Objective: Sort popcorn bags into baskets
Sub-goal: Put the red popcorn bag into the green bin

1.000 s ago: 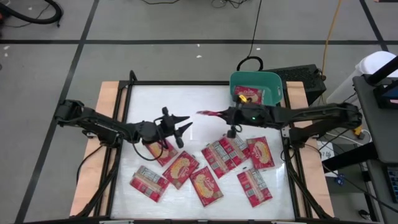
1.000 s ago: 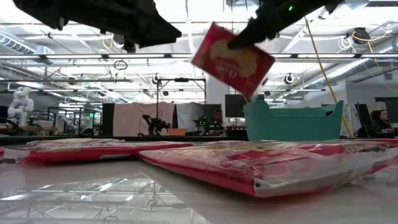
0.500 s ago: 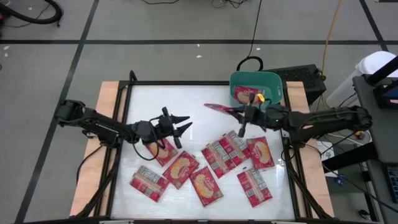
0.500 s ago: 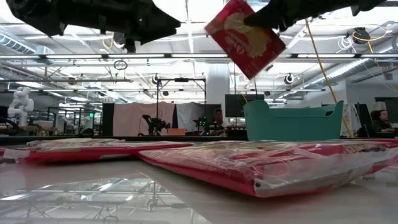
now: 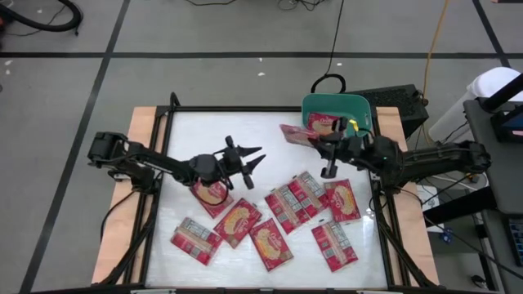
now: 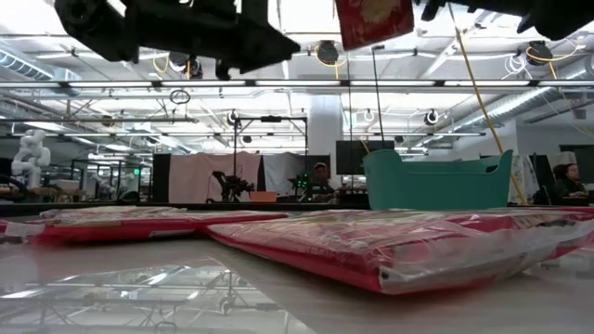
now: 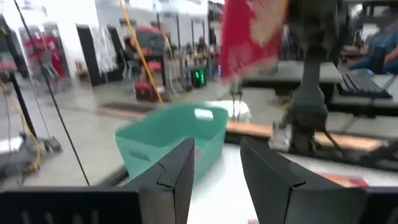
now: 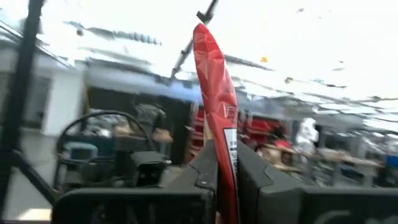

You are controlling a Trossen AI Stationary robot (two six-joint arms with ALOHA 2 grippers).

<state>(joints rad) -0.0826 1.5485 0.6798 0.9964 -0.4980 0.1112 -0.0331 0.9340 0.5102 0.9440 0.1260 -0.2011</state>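
Right end effector (image 5: 317,139) clamps a flat red popcorn packet (image 5: 296,135) with yellow-tan print, airborne beside the teal plastic tub (image 5: 359,108); left end effector (image 5: 248,158) spread open, empty

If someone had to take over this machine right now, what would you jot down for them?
Right gripper: shut on a popcorn bag, held in the air beside the teal basket, not yet over it.
Left gripper: open, empty, above the table's middle.
Done: at least one bag in the basket.
Left: drop the held bag in, then collect the eight bags on the table, starting perhaps with the one under the left arm.
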